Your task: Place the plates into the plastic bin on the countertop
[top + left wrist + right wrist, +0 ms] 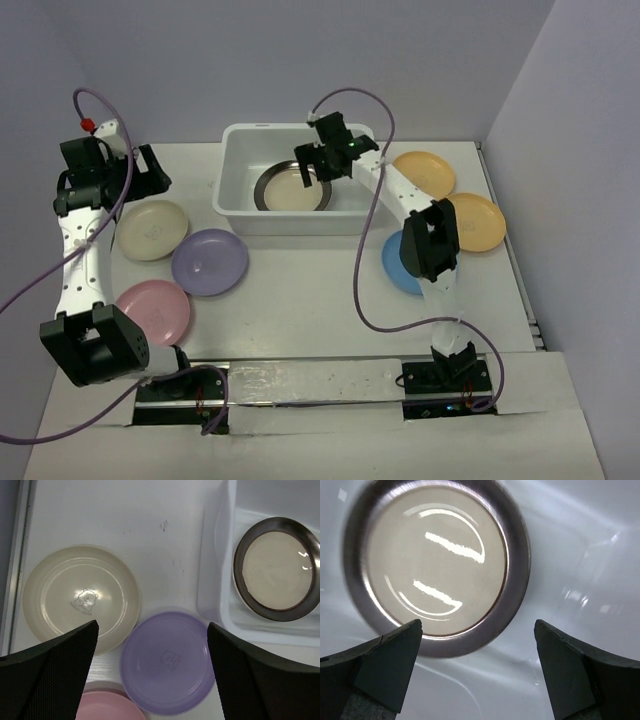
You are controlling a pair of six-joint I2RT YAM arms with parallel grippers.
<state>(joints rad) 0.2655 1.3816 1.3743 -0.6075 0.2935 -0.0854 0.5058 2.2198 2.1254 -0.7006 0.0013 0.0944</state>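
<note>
A dark-rimmed plate with a pale centre point(292, 188) point(435, 560) lies flat in the plastic bin point(300, 222) point(570, 570). My right gripper point(314, 170) point(477, 625) hangs open well above the plate's right rim, holding nothing. On the countertop point(300, 290) to the left lie a cream plate point(152, 230) point(80, 597), a lavender plate point(209, 262) point(167, 662) and a pink plate point(155, 308) point(107, 707). My left gripper point(150, 172) point(152, 630) is open and empty, high above the cream and lavender plates. The plastic bin point(216, 580) and its plate point(277, 570) also show in the left wrist view.
Right of the bin lie two yellow-orange plates point(424, 172) point(478, 222). A blue plate point(396, 268) is partly hidden under the right arm. Pale lilac walls close the countertop at the back and on both sides. Purple cables loop from both arms.
</note>
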